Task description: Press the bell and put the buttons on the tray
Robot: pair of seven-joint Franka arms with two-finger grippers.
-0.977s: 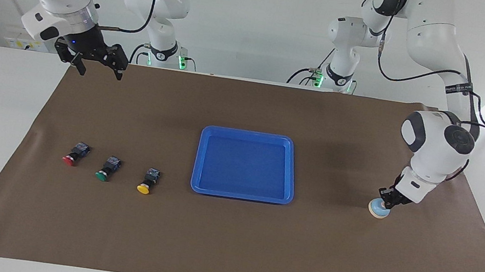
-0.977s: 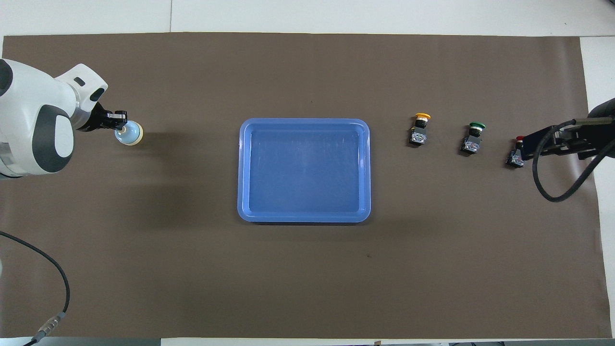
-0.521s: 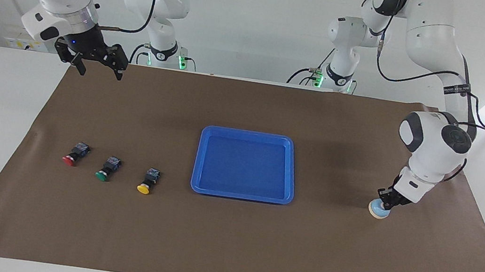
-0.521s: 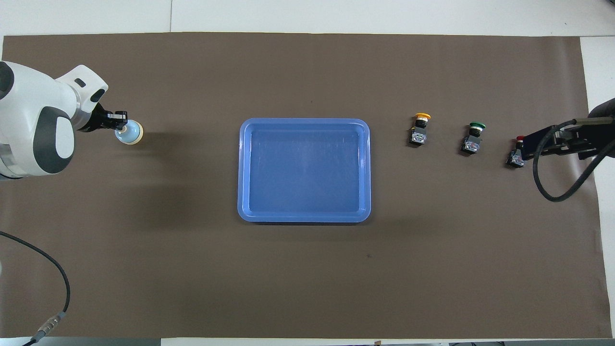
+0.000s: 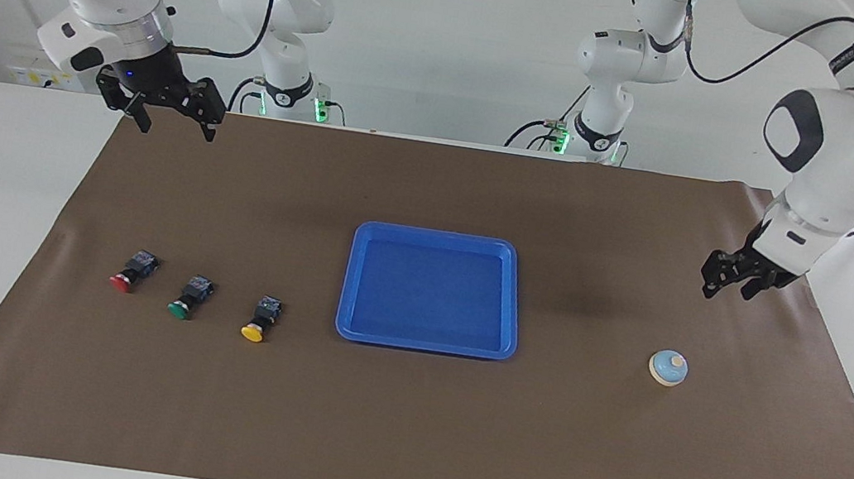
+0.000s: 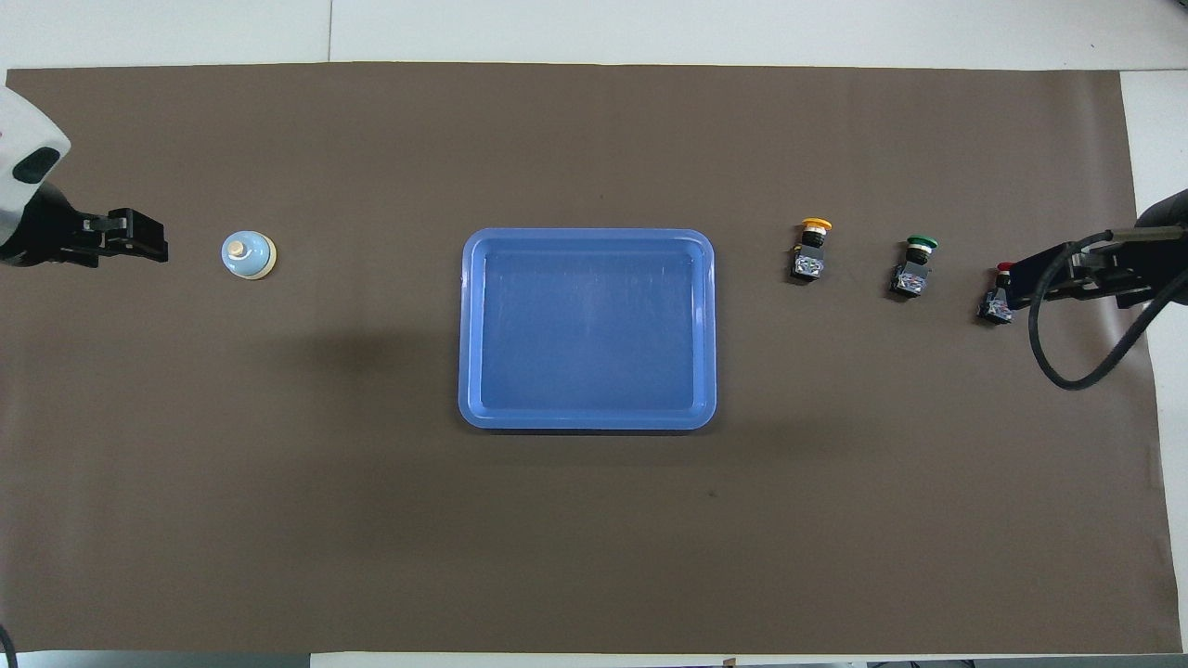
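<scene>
A light-blue bell (image 5: 667, 368) stands alone on the brown mat (image 5: 399, 436) toward the left arm's end, the left gripper (image 5: 729, 286) raised above the mat with fingers apart, a blue tray (image 5: 424, 343) mid-table, three buttons (image 5: 191, 297) in a row, the right gripper (image 5: 174, 123) waiting open.

One bell (image 5: 668, 367), one tray (image 5: 424, 344), three buttons (image 5: 190, 298), two arms (image 5: 842, 139)
</scene>
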